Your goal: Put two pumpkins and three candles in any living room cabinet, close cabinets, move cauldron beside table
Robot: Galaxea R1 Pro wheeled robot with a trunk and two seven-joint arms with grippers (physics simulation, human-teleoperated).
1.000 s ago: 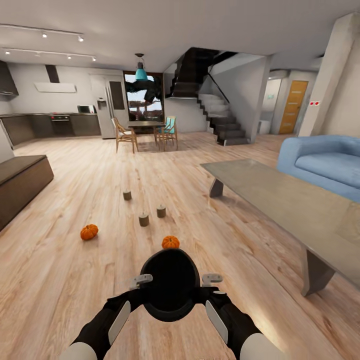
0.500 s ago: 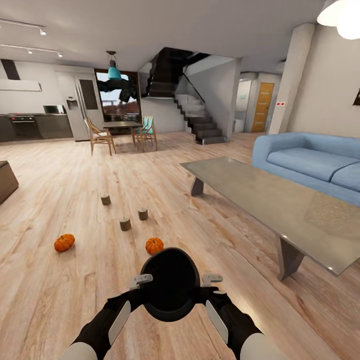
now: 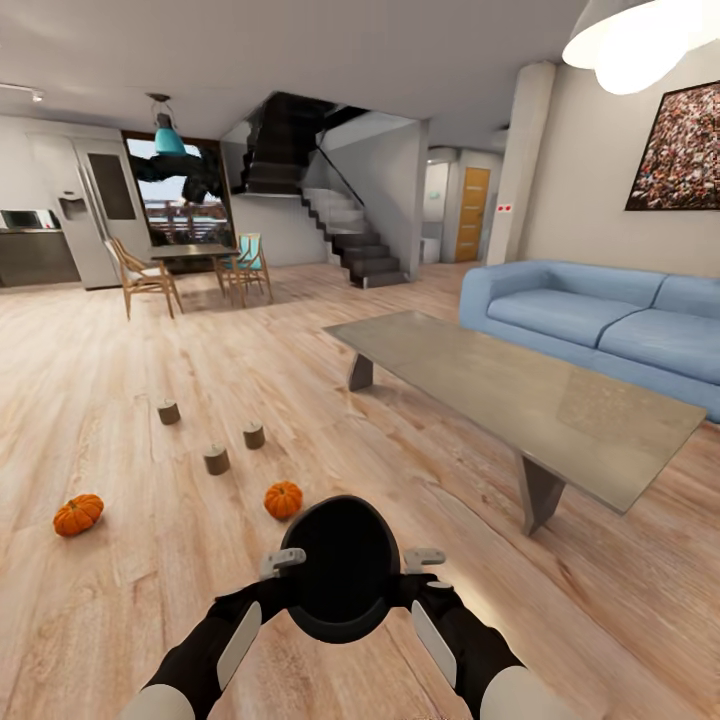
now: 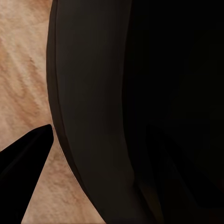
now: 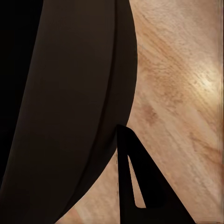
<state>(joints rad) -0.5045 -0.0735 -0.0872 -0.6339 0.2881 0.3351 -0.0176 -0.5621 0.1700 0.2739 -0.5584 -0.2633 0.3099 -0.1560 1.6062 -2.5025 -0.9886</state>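
No readable text or labels

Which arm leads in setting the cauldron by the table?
Right, probably: left gripper and right gripper both hold the cauldron, but the table lies on the right arm's side.

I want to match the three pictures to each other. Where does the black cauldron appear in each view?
Head view: the cauldron is low in the middle of the picture, a round black shape.
Left wrist view: its dark curved wall covers most of the picture, very close to the camera.
Right wrist view: its dark wall covers the larger part.
Shared landmark: the pale wooden floor beside the cauldron.
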